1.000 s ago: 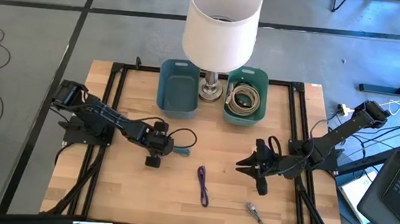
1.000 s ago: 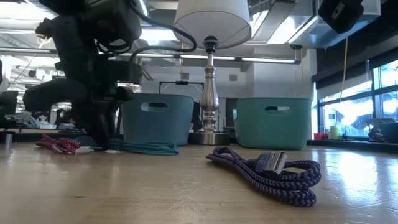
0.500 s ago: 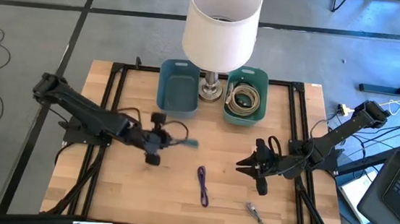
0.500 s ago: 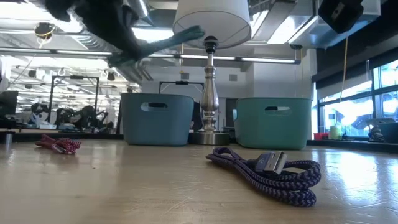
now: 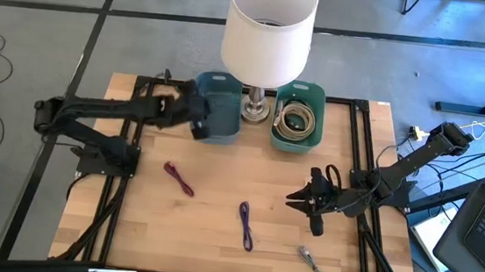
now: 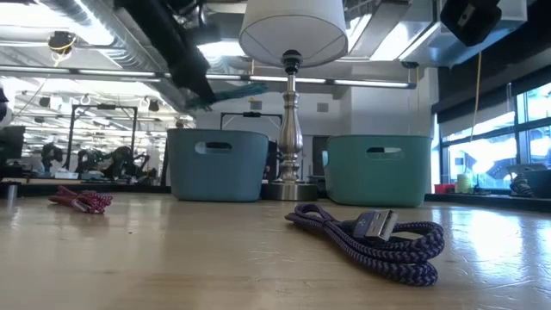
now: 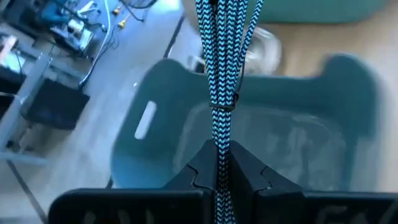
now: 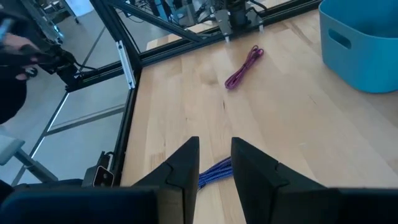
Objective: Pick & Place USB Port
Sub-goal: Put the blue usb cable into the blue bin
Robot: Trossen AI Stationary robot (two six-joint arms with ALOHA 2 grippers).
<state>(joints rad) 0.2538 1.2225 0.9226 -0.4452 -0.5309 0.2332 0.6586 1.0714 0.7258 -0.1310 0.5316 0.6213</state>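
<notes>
From above, the left gripper (image 5: 198, 115) hangs over the blue plastic bin (image 5: 217, 107); the right gripper (image 5: 307, 200) waits raised at the table's right. At table height, the teal braided USB cable (image 6: 225, 93) dangles above that bin. The left wrist camera shows the jaws pinched tight on the cable, bin directly beneath. Risk, I'd say: the long loose tail could drape over the rim on release. The right wrist shows the jaws narrowly parted, empty, above a purple braided cable (image 8: 214, 174).
</notes>
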